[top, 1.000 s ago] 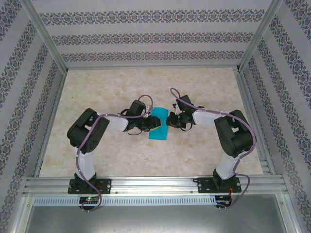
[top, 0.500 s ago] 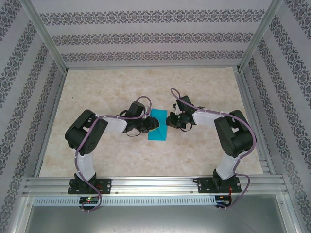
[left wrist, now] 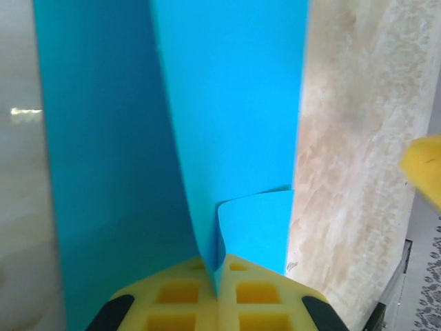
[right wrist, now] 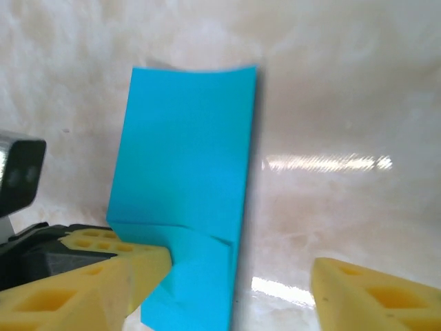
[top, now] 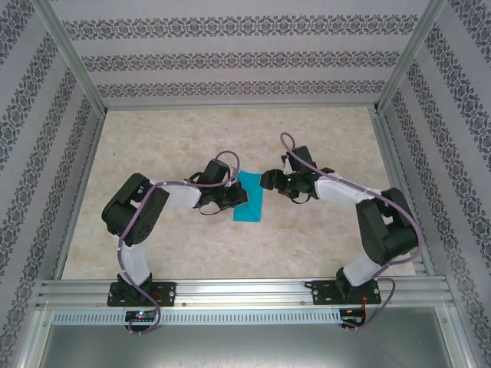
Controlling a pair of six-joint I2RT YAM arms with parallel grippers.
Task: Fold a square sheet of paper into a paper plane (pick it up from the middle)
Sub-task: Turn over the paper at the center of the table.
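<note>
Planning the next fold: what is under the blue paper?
The marbled table borders the blue paper, whose edge the left end effector pinches. Anything directly beneath the sheet is covered.

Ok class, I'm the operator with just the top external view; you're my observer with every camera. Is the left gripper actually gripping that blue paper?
Observer: Yes; the left wrist view has the left gripper shut on an edge of the paper.
Operator: And the other arm?
Observer: The right gripper is open, pinching nothing.
Operator: Any extra folds?
Observer: Right wrist view: a small corner is folded over near that gripper.
</note>
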